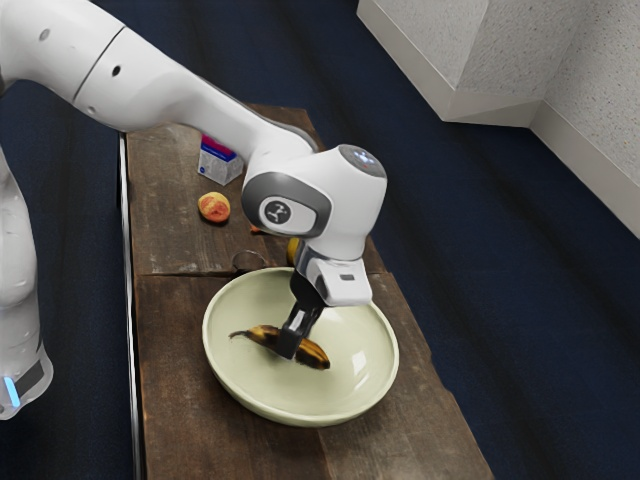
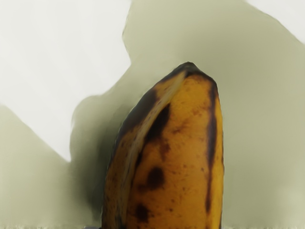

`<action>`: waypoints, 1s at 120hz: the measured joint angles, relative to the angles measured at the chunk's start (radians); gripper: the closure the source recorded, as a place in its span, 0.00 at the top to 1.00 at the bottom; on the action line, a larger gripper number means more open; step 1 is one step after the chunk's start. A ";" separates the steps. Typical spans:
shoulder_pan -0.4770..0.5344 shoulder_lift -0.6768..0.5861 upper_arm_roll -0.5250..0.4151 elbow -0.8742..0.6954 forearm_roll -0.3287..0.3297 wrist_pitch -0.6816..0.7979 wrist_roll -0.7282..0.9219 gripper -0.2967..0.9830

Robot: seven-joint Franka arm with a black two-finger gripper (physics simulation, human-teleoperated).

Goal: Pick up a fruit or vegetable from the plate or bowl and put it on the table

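In the exterior view the black gripper [image 1: 293, 344] reaches down into the pale green bowl [image 1: 222, 366] and is shut on the middle of a dark-spotted banana [image 1: 314, 355]. The banana's thin stem points to the exterior view's left, its blunt end to the right. It lies low over the bowl's inside; whether it touches the bottom I cannot tell. The wrist view has one end of the banana [image 2: 176, 152] large and close, with the bowl's pale inner surface [image 2: 262, 124] behind it. The gripper hides part of the banana's middle.
On the wooden table [image 1: 180, 330], behind the bowl, are a red-and-yellow fruit [image 1: 214, 207], a small carton [image 1: 219, 162] and a dark round thing [image 1: 250, 262]. A yellow item [image 1: 293, 251] is partly hidden by the hand. The bowl's rim surrounds the gripper.
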 joint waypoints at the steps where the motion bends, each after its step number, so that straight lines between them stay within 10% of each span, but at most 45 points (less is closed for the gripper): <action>1: 0.000 -0.001 0.000 0.000 0.001 -0.001 -0.003 0.46; 55: 0.000 -0.055 0.041 0.066 0.108 -0.134 -0.183 0.29; 120: 0.002 -0.350 0.446 0.061 0.245 -0.508 -0.366 0.30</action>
